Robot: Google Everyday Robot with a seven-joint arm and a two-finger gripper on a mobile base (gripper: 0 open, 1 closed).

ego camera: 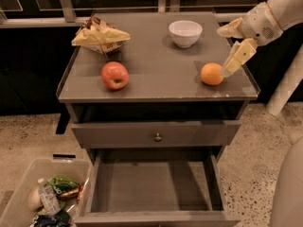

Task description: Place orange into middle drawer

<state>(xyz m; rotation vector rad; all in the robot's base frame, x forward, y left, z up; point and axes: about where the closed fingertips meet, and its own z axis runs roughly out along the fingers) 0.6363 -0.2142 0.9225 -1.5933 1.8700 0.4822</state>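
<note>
Orange (211,74): on the desk (151,63), near its right front corner, just left of and below your gripper (224,51). Jaws spread wide. The lower finger's tip is at the fruit's right side, touching or just beside; you cannot tell which. Round fruit, so no axis to match. Middle drawer (151,188) stands open below, floor bare. Apple (114,75), white bowl (185,33) and snack bag (100,34) are well apart and block nothing.

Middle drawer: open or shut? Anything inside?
Open and empty: middle drawer pulled out, floor bare. Orange sits on the cabinet top, open gripper beside it.
</note>
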